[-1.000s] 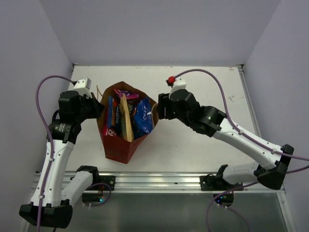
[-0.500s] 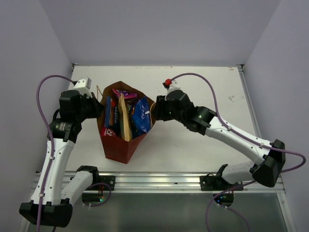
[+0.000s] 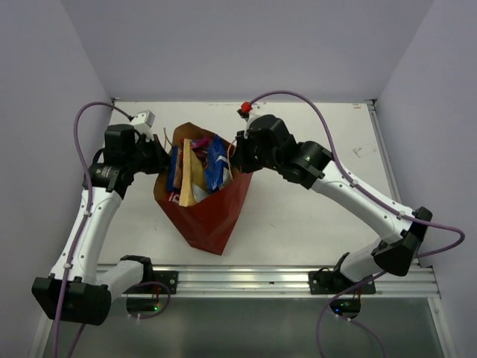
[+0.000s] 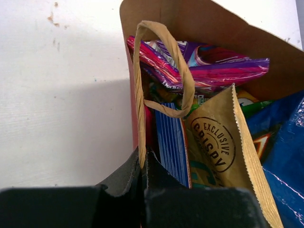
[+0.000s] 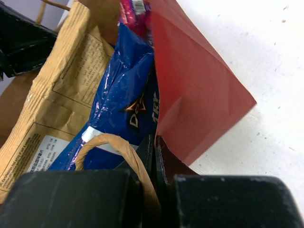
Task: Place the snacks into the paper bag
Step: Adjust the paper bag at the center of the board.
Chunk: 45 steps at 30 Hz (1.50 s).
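Observation:
The paper bag [image 3: 212, 212], brown with red sides, hangs tilted between my two grippers with its mouth open. Snacks stand inside it: a tan-gold packet [image 4: 223, 142], a blue striped one [image 4: 173, 142], a purple-pink one [image 4: 213, 66] and a large blue one [image 5: 123, 95]. My left gripper [image 4: 144, 156] is shut on the bag's left rim at the foot of a tan loop handle [image 4: 161, 66]. My right gripper [image 5: 154, 147] is shut on the right rim beside the other handle [image 5: 114, 147]. From above, the left gripper [image 3: 162, 165] and the right gripper [image 3: 237, 160] flank the bag's mouth.
The white table [image 3: 320, 216] stretches right of the bag and behind it. Walls close in on the left, the back and the right. A metal rail [image 3: 246, 280] with the arm bases runs along the near edge.
My right gripper has closed on the bag's right rim. Both grippers moved toward each other with the bag. The bag now looks raised and tilted, its bottom swung to the right.

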Motion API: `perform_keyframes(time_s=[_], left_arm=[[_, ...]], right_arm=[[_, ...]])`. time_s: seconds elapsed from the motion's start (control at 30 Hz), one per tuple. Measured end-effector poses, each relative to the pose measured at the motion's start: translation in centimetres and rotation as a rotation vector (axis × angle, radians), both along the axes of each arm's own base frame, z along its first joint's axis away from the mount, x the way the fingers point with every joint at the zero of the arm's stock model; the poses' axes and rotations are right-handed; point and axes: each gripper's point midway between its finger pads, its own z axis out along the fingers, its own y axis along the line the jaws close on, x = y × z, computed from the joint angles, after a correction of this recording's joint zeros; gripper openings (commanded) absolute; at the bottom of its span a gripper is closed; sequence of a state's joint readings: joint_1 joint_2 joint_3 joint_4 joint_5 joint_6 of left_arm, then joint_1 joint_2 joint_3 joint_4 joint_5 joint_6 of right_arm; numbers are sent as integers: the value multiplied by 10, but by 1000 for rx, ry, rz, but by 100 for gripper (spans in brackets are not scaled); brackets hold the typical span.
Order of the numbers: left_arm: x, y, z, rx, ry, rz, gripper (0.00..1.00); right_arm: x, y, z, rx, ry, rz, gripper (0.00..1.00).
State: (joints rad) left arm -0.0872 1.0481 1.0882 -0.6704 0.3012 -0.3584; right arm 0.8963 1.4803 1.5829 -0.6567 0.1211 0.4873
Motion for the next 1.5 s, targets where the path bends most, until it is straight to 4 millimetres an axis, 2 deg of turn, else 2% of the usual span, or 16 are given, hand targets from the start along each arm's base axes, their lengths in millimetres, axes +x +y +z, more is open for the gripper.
perform_keyframes(time_s=[0.1,0.2,0.27,0.37,0.47,0.63,0.73,0.8,0.87,1.03,1.13,1.2,1.33,1.37,1.43,1.5], left_arm=[[9,-22,18,-4,-21,-56,0],[9,-46,34,3,-87,-111,0],[9,-52,29,4,-80,-123,0],[15,-60,8,-7,-44,-136,0],[15,-77,-6,-18,-14,-179,0],[13,-105,8,-14,-66,-250,0],[4,-125,15,-13,-97,-303,0],[-3,-134,17,-15,-107,-332,0],[-8,-135,14,-24,-128,-332,0],[-16,-131,-10,-37,-87,-306,0],[-15,-134,-10,-53,-83,-298,0],[-14,-131,-9,-42,-80,-277,4],[-10,-121,4,-7,-88,-215,18],[-10,-117,9,1,-96,-196,27],[-9,-108,21,6,-128,-152,33],[-9,-101,37,-2,-172,-122,44]], right_arm=[[2,-8,16,3,-35,-12,0],[5,-19,13,-14,-32,-35,0],[10,-27,3,-41,-28,-61,0],[20,-39,-22,-88,8,-95,0],[29,-47,-36,-116,21,-116,0],[54,-60,-36,-153,10,-155,0],[68,-63,-33,-168,-5,-181,0],[70,-66,-34,-177,-11,-193,4],[73,-68,-33,-183,-21,-206,4],[76,-69,-32,-175,-27,-233,5],[77,-68,-33,-163,-27,-241,7],[78,-68,-32,-158,-24,-247,9],[82,-65,-25,-129,-50,-255,24],[83,-65,-21,-118,-61,-259,27],[84,-66,-11,-97,-83,-265,31],[83,-68,-1,-78,-105,-271,38]])
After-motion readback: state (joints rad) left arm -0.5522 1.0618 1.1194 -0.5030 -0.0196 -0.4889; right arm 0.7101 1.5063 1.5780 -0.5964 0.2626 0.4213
